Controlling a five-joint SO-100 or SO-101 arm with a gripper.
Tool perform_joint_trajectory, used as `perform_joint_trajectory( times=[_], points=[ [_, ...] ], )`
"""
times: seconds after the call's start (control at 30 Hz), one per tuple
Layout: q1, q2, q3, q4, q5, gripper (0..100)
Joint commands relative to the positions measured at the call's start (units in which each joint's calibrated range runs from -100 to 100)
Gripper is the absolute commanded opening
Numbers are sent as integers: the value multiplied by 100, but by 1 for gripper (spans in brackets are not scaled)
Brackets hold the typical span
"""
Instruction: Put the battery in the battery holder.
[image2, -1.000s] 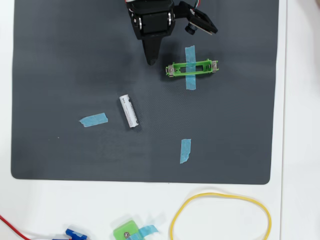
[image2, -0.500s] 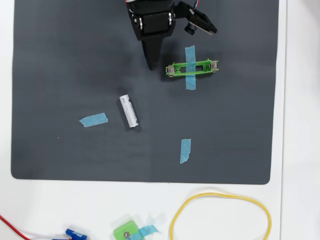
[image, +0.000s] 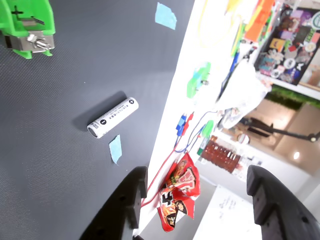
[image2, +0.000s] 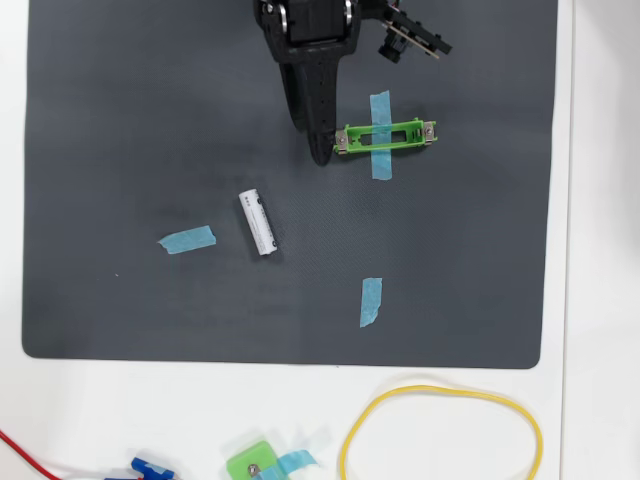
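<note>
In the overhead view the white-silver battery (image2: 258, 222) lies loose on the dark mat, tilted slightly from upright. The green battery holder (image2: 385, 135) lies up and to the right of it, crossed by blue tape, with nothing in its frame. My black gripper (image2: 320, 150) reaches down from the top edge, its tip just left of the holder's left end and well above the battery. In the wrist view the battery (image: 113, 117) lies ahead of my gripper (image: 197, 175), whose jaws stand wide apart and hold nothing. One end of the holder (image: 27, 25) shows at the top left.
Loose blue tape strips (image2: 187, 239) (image2: 371, 301) lie on the mat (image2: 100, 100). Off the mat's lower edge are a yellow loop (image2: 440, 430), a squarish green piece (image2: 253, 463) and a red wire with a blue connector (image2: 150, 468). A red snack bag (image: 177, 192) shows past the table.
The gripper has reached further down the overhead view, its tip going from level with the holder's top to beside the holder's left end. Battery and holder have not moved.
</note>
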Motion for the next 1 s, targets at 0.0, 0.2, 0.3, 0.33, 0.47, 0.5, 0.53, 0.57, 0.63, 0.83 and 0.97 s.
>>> perform_joint_trajectory(
  times=[0.0,0.2,0.3,0.33,0.47,0.5,0.53,0.57,0.63,0.83,0.97],
  points=[
    [66,9,-324,-5,-84,20],
    [77,35,-421,21,-126,20],
    [149,333,-588,30,-345,20],
    [201,530,-694,21,-407,20],
    [264,1655,-1320,-40,-465,20],
    [243,1979,-1540,-40,-470,20],
    [233,2329,-1769,-40,-475,20],
    [233,2662,-1998,-40,-501,20],
    [233,3335,-2483,-5,-668,20],
    [77,4871,-3461,13,-1388,21],
    [-48,5254,-3610,13,-1915,21]
  ],
)
